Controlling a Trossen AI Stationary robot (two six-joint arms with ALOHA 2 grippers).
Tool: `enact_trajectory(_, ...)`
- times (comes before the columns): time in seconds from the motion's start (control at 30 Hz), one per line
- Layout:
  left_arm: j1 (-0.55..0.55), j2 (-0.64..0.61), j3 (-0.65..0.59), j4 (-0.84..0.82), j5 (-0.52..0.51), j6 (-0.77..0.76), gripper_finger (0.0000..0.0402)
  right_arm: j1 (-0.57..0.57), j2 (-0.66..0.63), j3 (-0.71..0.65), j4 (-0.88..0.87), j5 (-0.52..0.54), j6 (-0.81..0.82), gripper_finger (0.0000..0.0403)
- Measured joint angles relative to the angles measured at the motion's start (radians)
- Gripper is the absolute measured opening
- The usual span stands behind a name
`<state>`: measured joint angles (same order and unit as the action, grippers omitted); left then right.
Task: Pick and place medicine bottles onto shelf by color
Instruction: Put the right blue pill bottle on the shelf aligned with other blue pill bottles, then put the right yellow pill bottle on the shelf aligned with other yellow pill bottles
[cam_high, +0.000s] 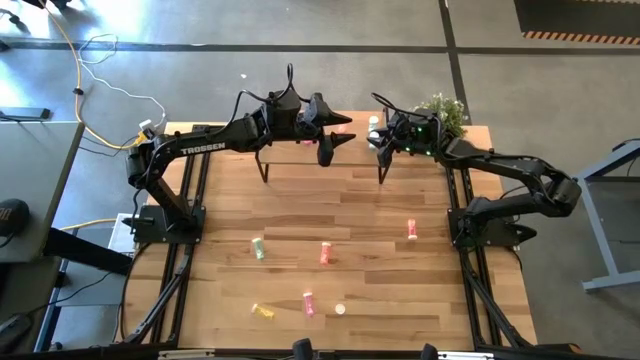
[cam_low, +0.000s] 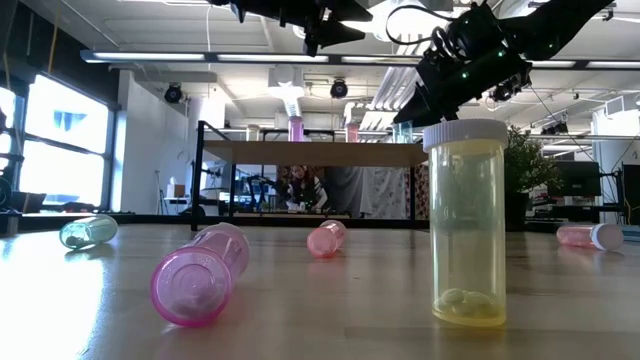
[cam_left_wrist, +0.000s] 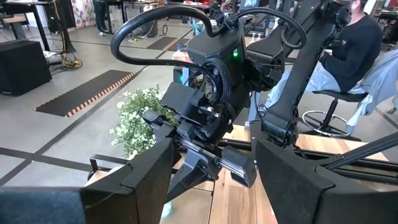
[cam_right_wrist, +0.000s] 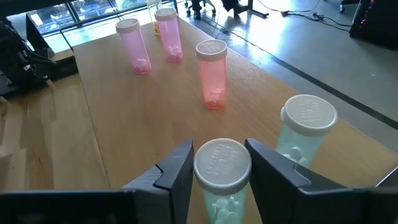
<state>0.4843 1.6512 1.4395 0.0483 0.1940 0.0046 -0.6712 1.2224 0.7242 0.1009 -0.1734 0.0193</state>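
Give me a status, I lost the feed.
Right gripper over the shelf, fingers astride a pale green bottle. Left gripper open above the shelf, empty. Six bottles left on the table. Nothing blocking.

Bright, even daylight across the wooden tabletop (cam_high: 350, 210) from above, shadows soft and faint. Down low, big windows (cam_low: 60, 150) blaze white and ceiling strip lights (cam_low: 200, 57) glare, so the arms overhead read as dark silhouettes. The nearest pink bottle (cam_low: 197, 275) sits slightly soft. Both wrist views keep straight lines straight at their edges.
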Motion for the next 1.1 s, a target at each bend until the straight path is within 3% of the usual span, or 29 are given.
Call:
enact_trajectory(0.47,0.0,0.0,0.0,-0.011,0.0,0.0,0.022,-0.001,-0.018,0.0,-0.002,0.0,0.0,0.0167)
enact_trajectory(0.67,0.008,0.0,0.0,-0.062,-0.007,0.0,0.022,-0.003,-0.08,0.002,-0.008,0.013,-0.001,0.0167)
enact_trajectory(0.83,0.008,-0.011,-0.001,-0.154,-0.073,0.0,0.022,-0.002,-0.142,0.002,-0.041,0.001,0.002,0.0167)
enact_trajectory(1.1,-0.007,-0.094,-0.001,-0.321,-0.128,-0.001,0.022,0.025,-0.292,0.002,-0.19,0.0,0.03,0.0167)
